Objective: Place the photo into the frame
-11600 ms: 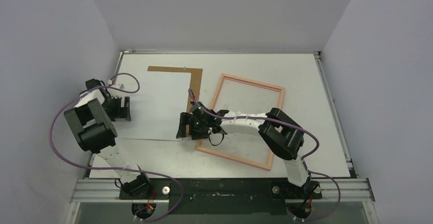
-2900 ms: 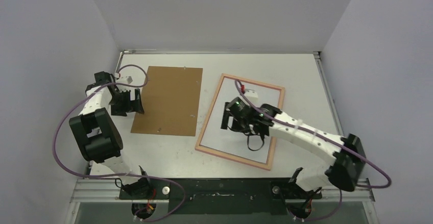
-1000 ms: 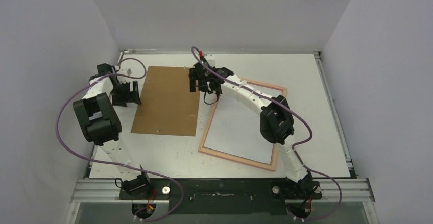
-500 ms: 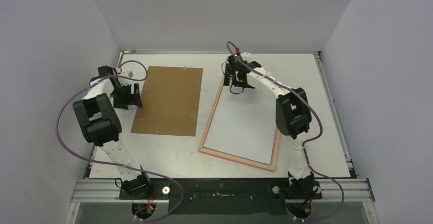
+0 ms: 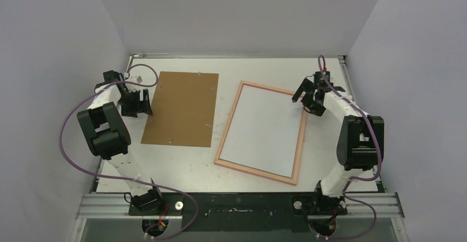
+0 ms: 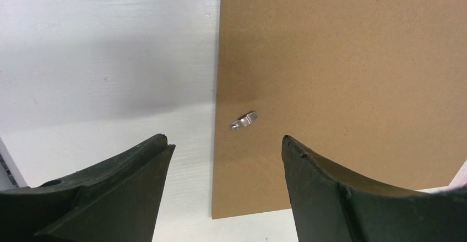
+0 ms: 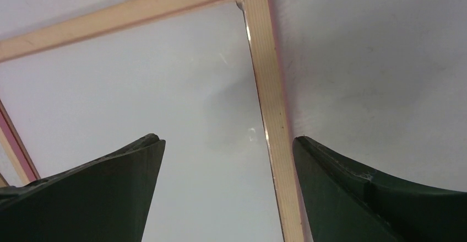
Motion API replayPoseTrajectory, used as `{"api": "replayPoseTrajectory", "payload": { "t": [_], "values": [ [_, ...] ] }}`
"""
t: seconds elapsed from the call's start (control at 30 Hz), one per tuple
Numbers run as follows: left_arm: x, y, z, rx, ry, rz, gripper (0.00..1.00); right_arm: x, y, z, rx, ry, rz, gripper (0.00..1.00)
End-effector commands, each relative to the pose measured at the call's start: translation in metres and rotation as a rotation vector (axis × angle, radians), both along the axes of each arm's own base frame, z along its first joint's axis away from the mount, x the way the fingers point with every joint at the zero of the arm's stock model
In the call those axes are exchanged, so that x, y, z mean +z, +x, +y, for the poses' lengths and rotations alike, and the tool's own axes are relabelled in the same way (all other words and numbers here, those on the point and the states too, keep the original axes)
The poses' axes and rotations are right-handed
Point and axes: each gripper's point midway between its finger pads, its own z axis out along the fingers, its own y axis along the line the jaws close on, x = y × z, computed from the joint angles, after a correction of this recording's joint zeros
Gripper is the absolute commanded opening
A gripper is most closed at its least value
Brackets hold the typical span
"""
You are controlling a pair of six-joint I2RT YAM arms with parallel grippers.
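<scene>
Right of middle in top view: frame (image 5: 228,123) flat on table (image 5: 330,154), photo (image 5: 263,129) inside it, white side up. Right gripper (image 5: 306,94) over frame's upper right corner, jaws wide apart, nothing in them. Left gripper (image 5: 144,103) at left edge of brown board (image 5: 182,108), jaws apart, nothing in them. Small metal clip (image 6: 243,121) on board edge.

table (image 5: 182,162): white, flat, lightly scuffed
backing panel (image 5: 182,108): brown, lying flat on the left half, well short of the near edge
frame (image 7: 271,109): pink-edged, flat on the right half, apart from the panel, photo (image 5: 263,129) inside, white side up
</scene>
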Motion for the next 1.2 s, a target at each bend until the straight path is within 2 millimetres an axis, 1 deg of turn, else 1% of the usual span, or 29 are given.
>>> {"api": "replayPoseTrajectory", "payload": {
  "t": [0.0, 0.1, 0.33, 0.5, 0.7, 0.9, 1.03, 1.17],
  "values": [
    [0.020, 0.001, -0.003, -0.024, -0.004, -0.054, 0.72, 0.004, 0.010, 0.005, 0.012, 0.117, -0.070, 0.90],
    [0.019, 0.000, -0.002, -0.024, -0.004, -0.048, 0.72, -0.001, 0.012, -0.008, -0.017, 0.158, -0.086, 0.90],
    [0.014, -0.004, -0.003, -0.027, -0.005, -0.035, 0.72, -0.012, 0.015, -0.019, -0.028, 0.172, -0.089, 0.90],
    [0.015, -0.004, -0.003, -0.028, -0.006, -0.035, 0.72, -0.024, 0.018, -0.020, -0.053, 0.189, -0.088, 0.90],
    [0.014, -0.006, -0.003, -0.029, -0.007, -0.030, 0.72, -0.040, 0.029, -0.017, -0.101, 0.277, -0.112, 0.90],
    [0.011, -0.008, -0.001, -0.027, -0.007, -0.025, 0.72, -0.042, 0.047, -0.014, -0.114, 0.321, -0.138, 0.90],
    [0.009, -0.010, 0.001, -0.024, -0.007, -0.019, 0.72, -0.039, 0.061, -0.013, -0.122, 0.346, -0.158, 0.90],
    [0.008, -0.012, 0.001, -0.025, -0.008, -0.014, 0.72, -0.032, 0.076, -0.007, -0.110, 0.365, -0.176, 0.90]
  ]
}}
